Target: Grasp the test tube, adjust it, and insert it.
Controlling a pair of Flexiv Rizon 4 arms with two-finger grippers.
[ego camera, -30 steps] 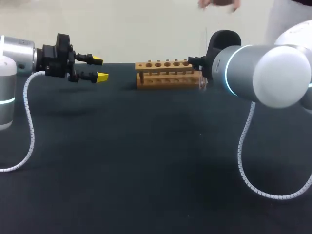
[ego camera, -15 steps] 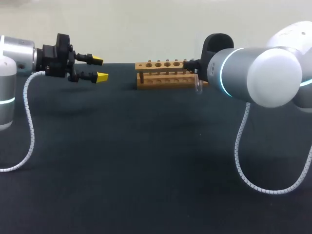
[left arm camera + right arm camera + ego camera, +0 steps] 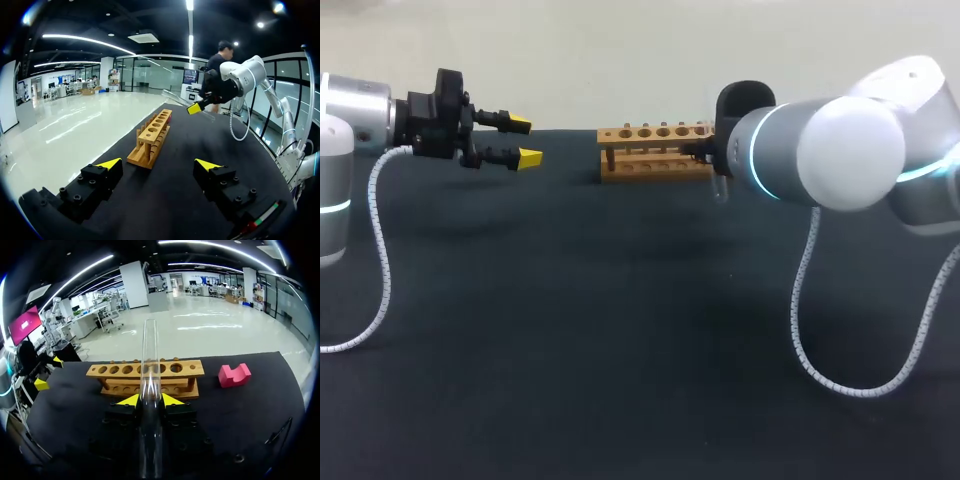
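Both fingers (image 3: 129, 400) of the right hand (image 3: 150, 401) pinch the test tube (image 3: 150, 350) between them.

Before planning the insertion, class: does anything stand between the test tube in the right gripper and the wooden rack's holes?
Nothing visible does. The right gripper is shut on the test tube, which points at the wooden rack directly ahead. The pink block lies beside the rack, off the tube's path.

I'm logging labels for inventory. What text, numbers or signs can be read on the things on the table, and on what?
None readable: the rack, tube, pink block, left gripper and right gripper show no print.
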